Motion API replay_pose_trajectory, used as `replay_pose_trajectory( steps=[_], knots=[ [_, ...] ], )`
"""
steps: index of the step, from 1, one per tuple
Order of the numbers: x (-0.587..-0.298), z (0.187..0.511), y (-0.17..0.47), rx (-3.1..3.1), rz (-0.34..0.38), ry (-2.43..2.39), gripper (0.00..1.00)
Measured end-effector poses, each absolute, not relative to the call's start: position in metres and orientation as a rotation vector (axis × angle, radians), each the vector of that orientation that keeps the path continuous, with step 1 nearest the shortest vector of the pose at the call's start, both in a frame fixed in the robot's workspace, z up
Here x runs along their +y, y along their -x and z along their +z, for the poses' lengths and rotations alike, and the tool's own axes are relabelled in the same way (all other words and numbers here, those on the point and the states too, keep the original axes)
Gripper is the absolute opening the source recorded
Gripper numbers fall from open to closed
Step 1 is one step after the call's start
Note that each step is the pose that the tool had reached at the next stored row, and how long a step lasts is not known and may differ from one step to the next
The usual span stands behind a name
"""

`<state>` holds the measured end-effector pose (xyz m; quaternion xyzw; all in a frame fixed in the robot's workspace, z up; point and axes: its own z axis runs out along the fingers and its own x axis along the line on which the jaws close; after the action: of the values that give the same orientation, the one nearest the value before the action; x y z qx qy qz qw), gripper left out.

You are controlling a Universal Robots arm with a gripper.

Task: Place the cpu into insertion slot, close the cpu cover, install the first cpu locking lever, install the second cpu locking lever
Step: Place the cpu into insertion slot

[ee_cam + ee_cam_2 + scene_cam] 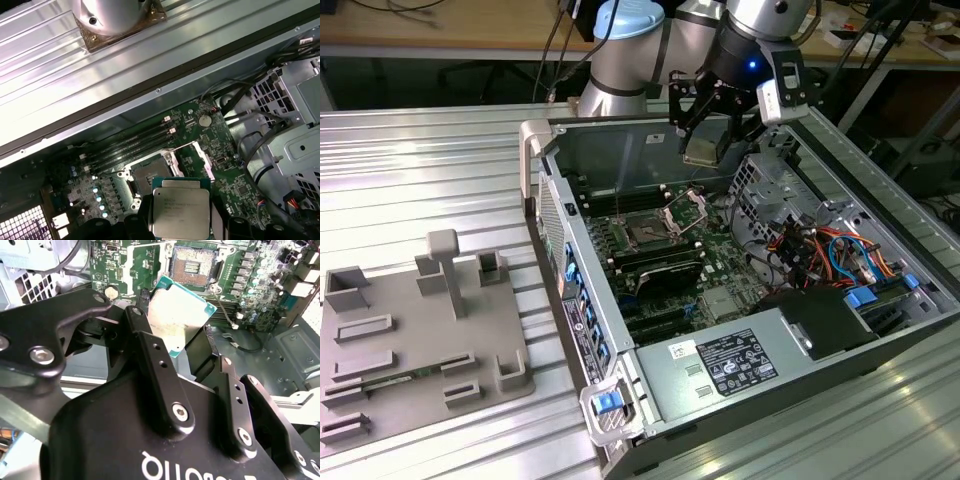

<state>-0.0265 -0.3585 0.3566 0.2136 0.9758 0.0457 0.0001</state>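
Note:
My gripper (705, 135) hangs over the open computer case, shut on the cpu (703, 149), a flat square chip with a silvery top. Both wrist views show the cpu (175, 315) (180, 212) pinched by its edges between the black fingers (150, 342). The insertion slot (645, 232) (192, 267) (146, 176) lies bare on the green board below, well apart from the chip. The cpu cover (687, 207) (199, 159) stands swung open beside the slot.
The case wall (620, 150) rises behind the board. A drive cage (770, 185) and bundled cables (820, 250) crowd the exterior view's right. The power supply (720, 365) fills the near end. A grey fixture tray (410, 340) lies on the ribbed table at the exterior view's left.

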Motion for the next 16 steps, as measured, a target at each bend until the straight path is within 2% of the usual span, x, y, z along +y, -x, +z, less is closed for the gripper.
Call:
replay_pose_trajectory(
  steps=[16],
  knots=[
    [-0.3585, 0.3553, 0.0289, 3.017, 0.143, -0.846, 0.55]
  ],
)
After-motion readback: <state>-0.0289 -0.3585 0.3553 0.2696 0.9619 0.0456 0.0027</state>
